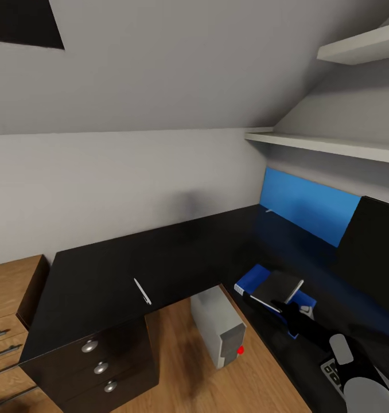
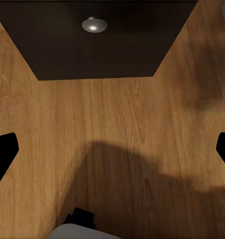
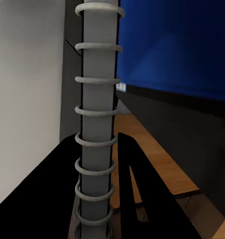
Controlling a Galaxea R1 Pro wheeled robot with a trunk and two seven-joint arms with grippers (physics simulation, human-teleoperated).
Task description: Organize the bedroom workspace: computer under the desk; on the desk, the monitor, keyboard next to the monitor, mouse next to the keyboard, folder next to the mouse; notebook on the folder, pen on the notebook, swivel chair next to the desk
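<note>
My right gripper (image 1: 287, 302) is shut on the dark spiral-bound notebook (image 1: 281, 285), holding it just over the blue folder (image 1: 253, 279) on the right wing of the black desk (image 1: 97, 275). In the right wrist view the notebook's ringed spine (image 3: 96, 114) runs between the fingers (image 3: 137, 189). The white pen (image 1: 142, 291) lies on the desk's left wing. The grey computer (image 1: 216, 326) stands on the floor at the desk's inner corner. The monitor (image 1: 373, 248) and a keyboard (image 1: 332, 370) corner are at far right. My left gripper (image 2: 112, 152) hangs open over the floor. Mouse and swivel chair are out of view.
A three-drawer unit with silver knobs (image 1: 100, 367) sits under the desk's left end, seen close in the left wrist view (image 2: 94, 25). An oak chest (image 1: 8, 304) stands left of it. White shelves (image 1: 326, 144) overhang the right wing, above a blue wall panel (image 1: 309, 205).
</note>
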